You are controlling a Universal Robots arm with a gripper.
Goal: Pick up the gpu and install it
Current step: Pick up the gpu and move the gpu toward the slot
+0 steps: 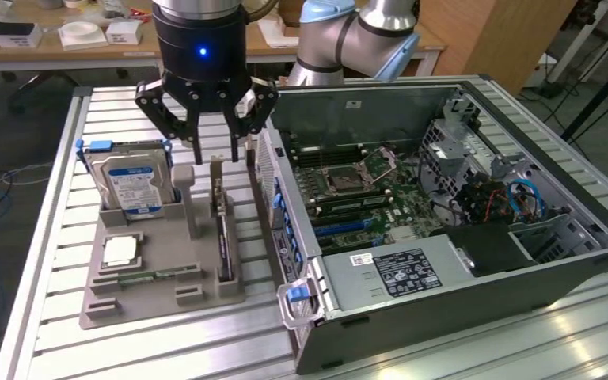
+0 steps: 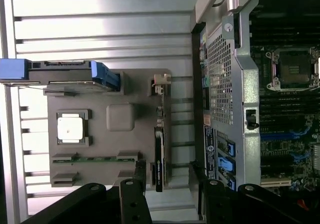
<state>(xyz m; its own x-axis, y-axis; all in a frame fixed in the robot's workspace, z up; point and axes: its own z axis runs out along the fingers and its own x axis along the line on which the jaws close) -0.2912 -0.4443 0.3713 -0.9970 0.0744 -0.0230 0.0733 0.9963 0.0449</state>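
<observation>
The gpu stands on edge in a grey holder on the slatted surface, just beside the open computer case, with the end effector hanging above its bracket end, fingers spread wide and empty. The exterior view gives us the blue label of the hard drive; the wrist view, the card's thin edge between black fingers.

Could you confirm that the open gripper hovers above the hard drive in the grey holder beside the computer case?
Not quite: the exterior view shows the open gripper hovers above the gpu, not the hard drive, in the grey holder beside the computer case.
</observation>
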